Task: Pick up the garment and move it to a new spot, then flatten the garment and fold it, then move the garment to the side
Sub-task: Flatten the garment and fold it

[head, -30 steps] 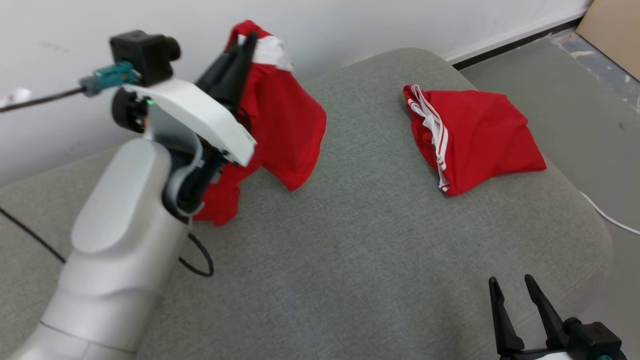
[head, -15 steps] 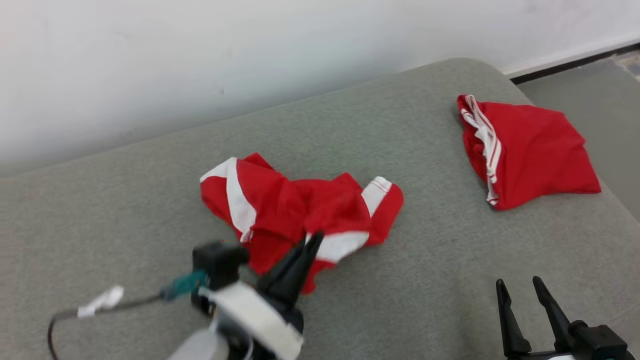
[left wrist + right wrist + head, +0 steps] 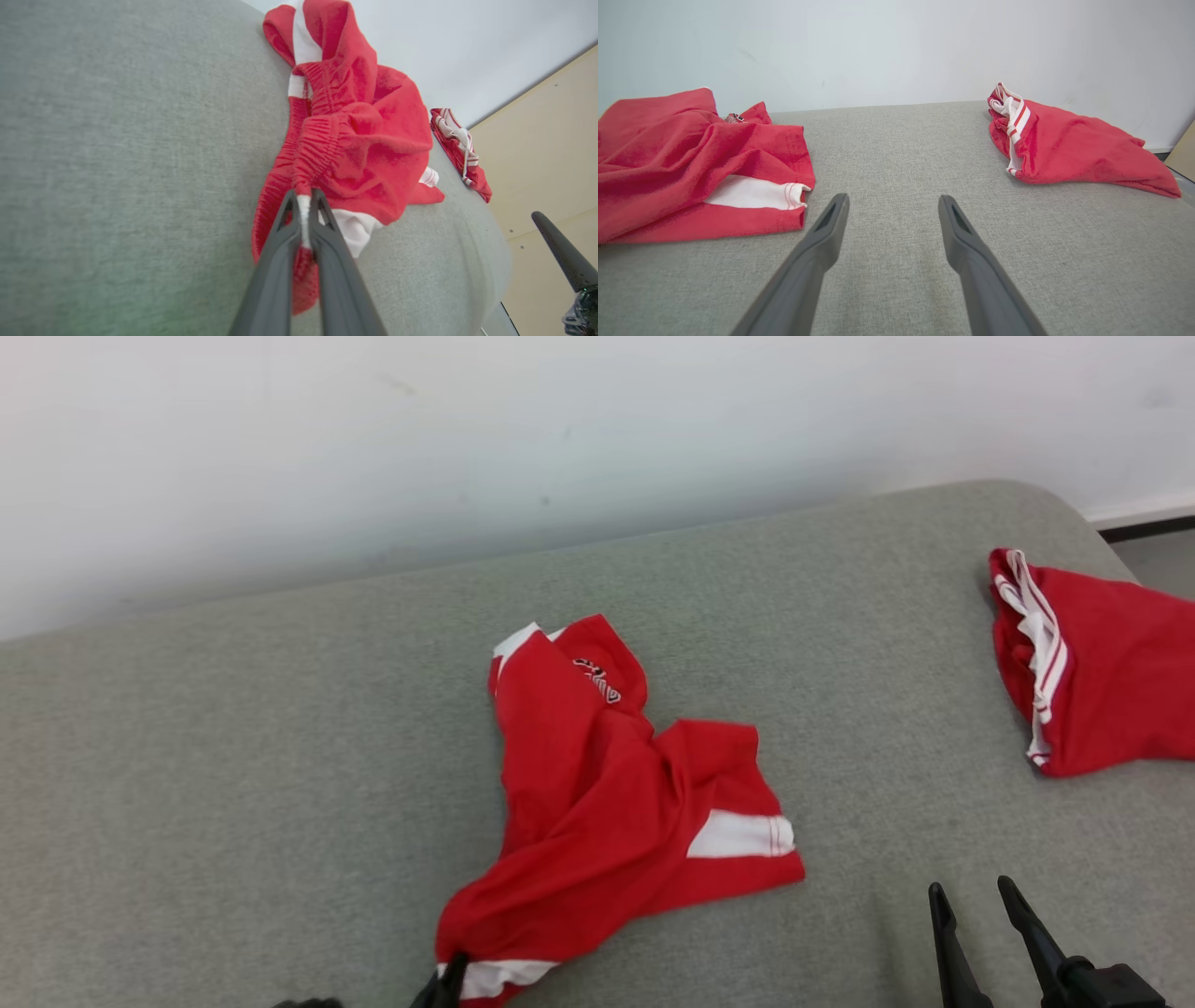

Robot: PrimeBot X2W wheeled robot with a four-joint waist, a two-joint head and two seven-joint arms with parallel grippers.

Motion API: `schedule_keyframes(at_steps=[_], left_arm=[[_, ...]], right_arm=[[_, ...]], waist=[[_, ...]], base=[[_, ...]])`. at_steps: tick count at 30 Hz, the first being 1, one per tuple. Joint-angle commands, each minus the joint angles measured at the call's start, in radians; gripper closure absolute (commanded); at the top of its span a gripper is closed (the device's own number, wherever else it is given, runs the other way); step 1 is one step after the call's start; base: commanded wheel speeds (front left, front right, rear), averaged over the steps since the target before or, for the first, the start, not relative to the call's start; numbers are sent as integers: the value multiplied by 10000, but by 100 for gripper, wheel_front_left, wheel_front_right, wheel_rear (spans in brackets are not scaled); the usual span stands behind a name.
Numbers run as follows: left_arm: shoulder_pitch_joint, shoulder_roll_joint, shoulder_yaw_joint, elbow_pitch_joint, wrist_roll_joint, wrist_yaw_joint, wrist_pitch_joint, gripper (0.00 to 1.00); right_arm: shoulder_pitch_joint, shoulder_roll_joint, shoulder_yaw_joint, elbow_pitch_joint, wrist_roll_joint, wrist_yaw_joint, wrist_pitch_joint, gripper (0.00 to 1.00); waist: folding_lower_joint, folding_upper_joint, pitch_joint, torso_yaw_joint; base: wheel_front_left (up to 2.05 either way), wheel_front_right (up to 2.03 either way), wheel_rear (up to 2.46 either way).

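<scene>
A crumpled red garment with white bands (image 3: 607, 793) lies on the grey cushion (image 3: 233, 784), stretched toward the near edge. My left gripper (image 3: 303, 196) is shut on the garment's white-trimmed waistband (image 3: 303, 214); its tip (image 3: 453, 975) shows at the bottom edge of the head view, at the garment's near corner. In the right wrist view the same garment (image 3: 691, 158) lies to the left. My right gripper (image 3: 971, 896) stands open at the lower right, nothing between its fingers (image 3: 831, 224), over bare cushion.
A second red garment with white stripes (image 3: 1092, 672) lies bunched at the cushion's far right (image 3: 1064, 144). A white wall (image 3: 560, 429) runs behind the cushion. A tan panel (image 3: 551, 140) stands beyond the cushion's rounded end.
The left gripper has come down and back toward the near edge, dragging the garment from the air onto the cushion and stretching it out. The head camera has turned left. The right gripper stays open.
</scene>
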Motion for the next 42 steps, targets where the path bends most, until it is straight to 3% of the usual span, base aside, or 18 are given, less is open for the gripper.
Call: schedule_keyframes(at_steps=[1, 4, 6, 11, 12, 13, 15, 25, 33, 37, 42], left_arm=[[189, -61, 229, 234, -8, -76, -57, 100], [340, -285, 874, 587, 65, -249, -62, 97], [400, -441, 1229, 764, 197, -391, -57, 85], [344, -711, 1792, 1087, 473, -658, -60, 47], [340, -772, 1874, 1132, 539, -710, -61, 31], [340, -772, 1874, 1132, 539, -710, -61, 31], [368, -851, 2017, 1190, 653, -749, -61, 0], [814, -806, 2878, 1050, 1132, -845, -63, 0], [797, -718, 3682, -78, 2402, -531, -62, 0], [383, -811, 3176, -835, 3179, -554, -59, 0], [-626, -1064, 1497, -1341, 4083, -740, 581, 0]], right_arm=[[80, -32, -33, 22, -45, -26, 7, 0], [112, -32, -57, 34, -163, -26, 7, 0], [123, -31, -60, 43, -214, -26, 9, 0], [155, -34, -32, 70, -296, -26, 9, 0], [153, -34, -25, 74, -310, -26, 9, 0], [153, -34, -25, 74, -310, -26, 9, 0], [159, -34, -12, 91, -339, -26, 9, 0], [262, -34, -80, 92, -356, -26, 9, 0], [257, -34, -46, 13, -375, -26, 7, 0], [160, -35, 64, 25, -366, -26, 9, 0], [20, -34, 216, -2, -196, -26, 7, 0]], waist=[[0, 0, -165, 237], [0, 0, -250, 422], [0, 0, -284, 502], [0, 0, -340, 590], [0, 0, -350, 593], [0, 0, -350, 593], [0, 0, -363, 585], [0, 0, -469, 568], [0, 0, -493, 651], [0, 0, -508, 534], [0, 0, -356, 181]], base=[[0, 0, 0], [0, 0, 0], [0, 0, 0], [0, 0, 0], [0, 0, 0], [0, 0, 0], [0, 0, 0], [0, 0, 0], [0, 0, 0], [0, 0, 0], [0, 0, 0]])
